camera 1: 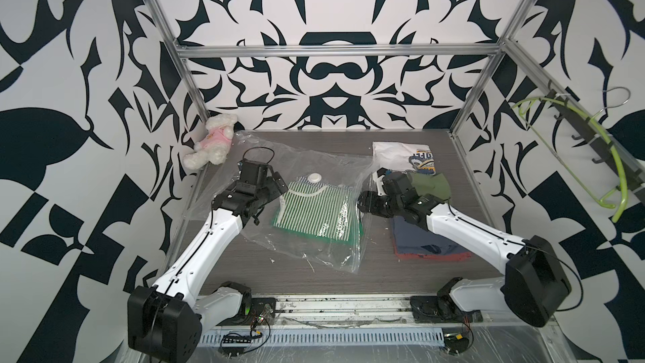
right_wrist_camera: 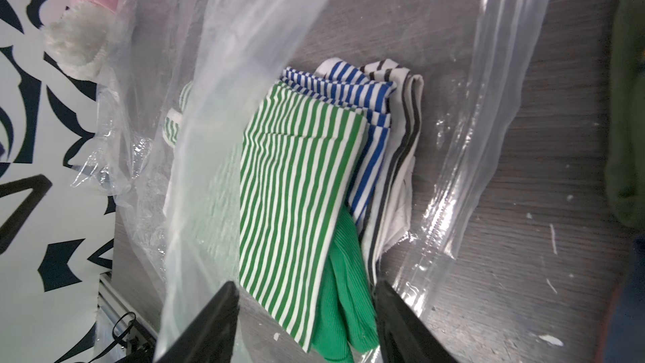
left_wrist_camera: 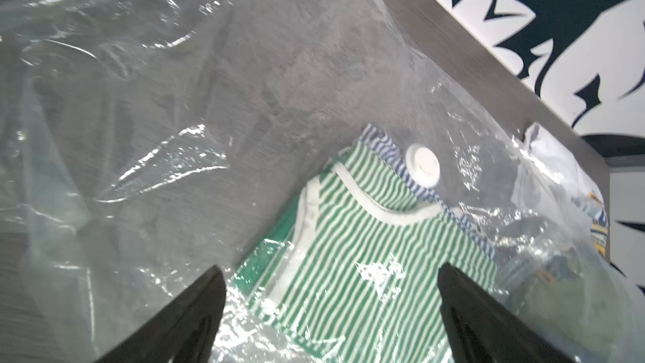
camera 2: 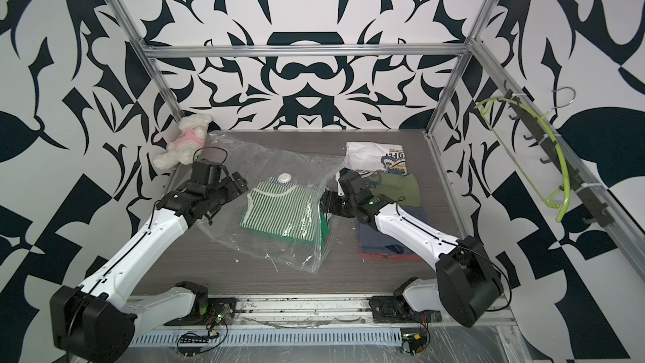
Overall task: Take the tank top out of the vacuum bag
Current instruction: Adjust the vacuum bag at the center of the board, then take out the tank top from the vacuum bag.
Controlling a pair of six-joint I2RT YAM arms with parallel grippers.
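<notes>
Grey table [camera 1: 384, 270]: one vacuum bag [camera 1: 275, 162], several tank tops [camera 1: 314, 213]; left fingers [left_wrist_camera: 195, 319], right fingers [right_wrist_camera: 209, 326] apart.

Robot-manipulation lab cell. Enclosed by an aluminium extrusion frame [camera 1: 335, 51] and black-and-white patterned wall panels [camera 1: 335, 1]; grey wood-grain tabletop [camera 1: 384, 274] at centre; mounting rail [camera 1: 331, 305] with two white robot arms [camera 1: 206, 235] and exposed wiring [camera 1: 241, 338] at 6 o'clock; wall-mounted hook rack [camera 1: 586, 141] at 3 o'clock.
</notes>
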